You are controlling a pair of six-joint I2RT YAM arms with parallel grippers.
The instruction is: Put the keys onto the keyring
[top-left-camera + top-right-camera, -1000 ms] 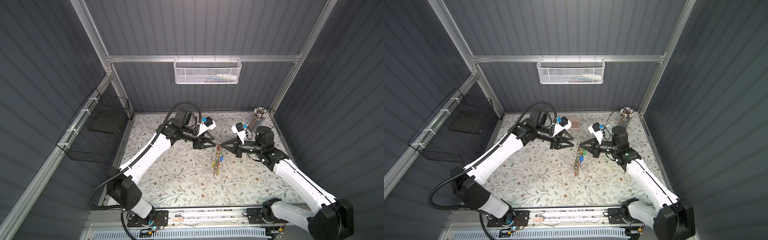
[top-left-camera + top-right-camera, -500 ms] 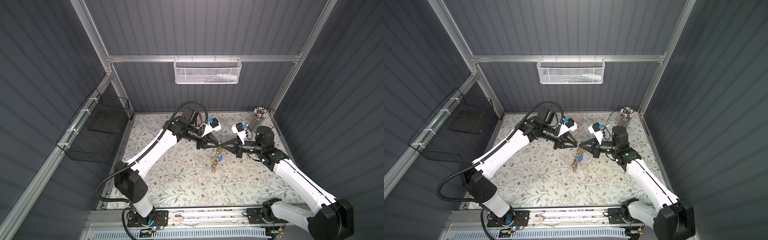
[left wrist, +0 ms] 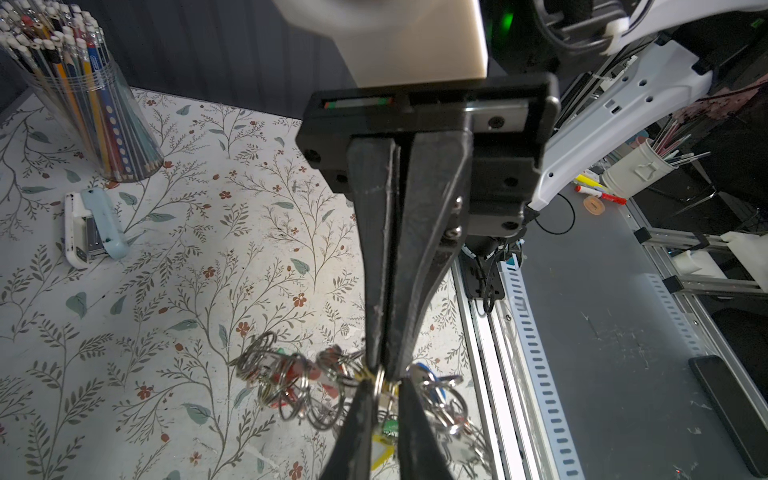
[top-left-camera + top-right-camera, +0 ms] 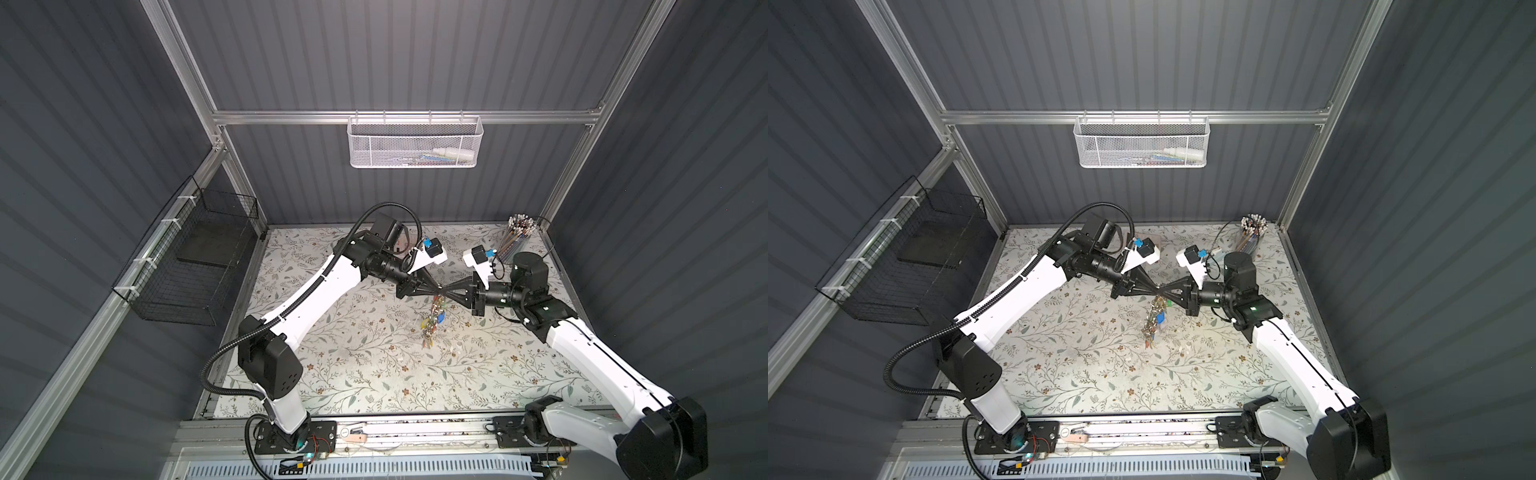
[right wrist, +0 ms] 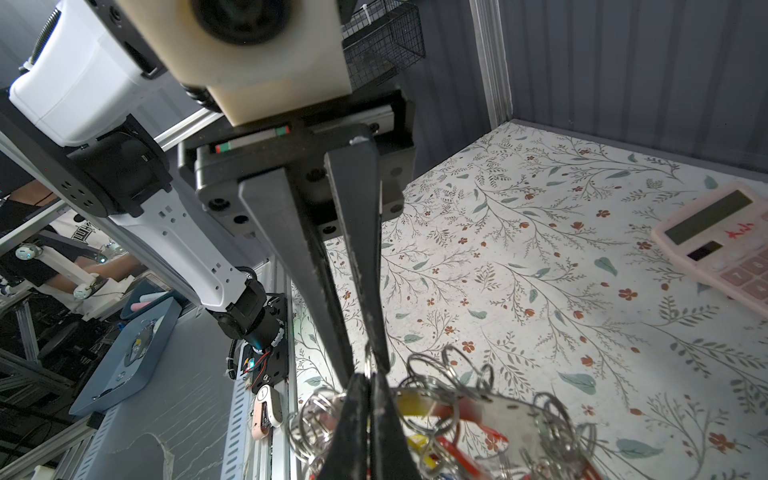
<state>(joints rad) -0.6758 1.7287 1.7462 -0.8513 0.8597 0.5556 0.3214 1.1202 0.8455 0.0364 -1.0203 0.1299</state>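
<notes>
Above the middle of the flowered mat, my left gripper point(image 4: 439, 287) and right gripper point(image 4: 448, 291) meet tip to tip in both top views. The keyring point(image 4: 432, 320), a bunch of silver rings, keys point(image 3: 432, 399) and coloured tags, hangs from the tips with its lower end well above the mat. The right gripper point(image 5: 368, 377) is shut on a ring at the top of the bunch. A thin silver split ring point(image 3: 378, 386) stands between the narrowly parted fingers of the left gripper point(image 3: 384, 384). A yellow tag point(image 3: 380, 451) hangs just below the tips. The keyring's flat silver band point(image 5: 511, 411) shows in the right wrist view.
A clear cup of pencils point(image 4: 517, 237) stands at the back right corner, with a white and pale blue stapler point(image 3: 91, 226) lying near it. A pink calculator point(image 5: 723, 241) lies at the back. A white mesh basket point(image 4: 413, 143) hangs on the back wall and a black wire basket point(image 4: 195, 257) on the left wall.
The left arm reached right until its tips met the right gripper's, and its jaws closed in on a ring of the bunch. The right arm held still.
</notes>
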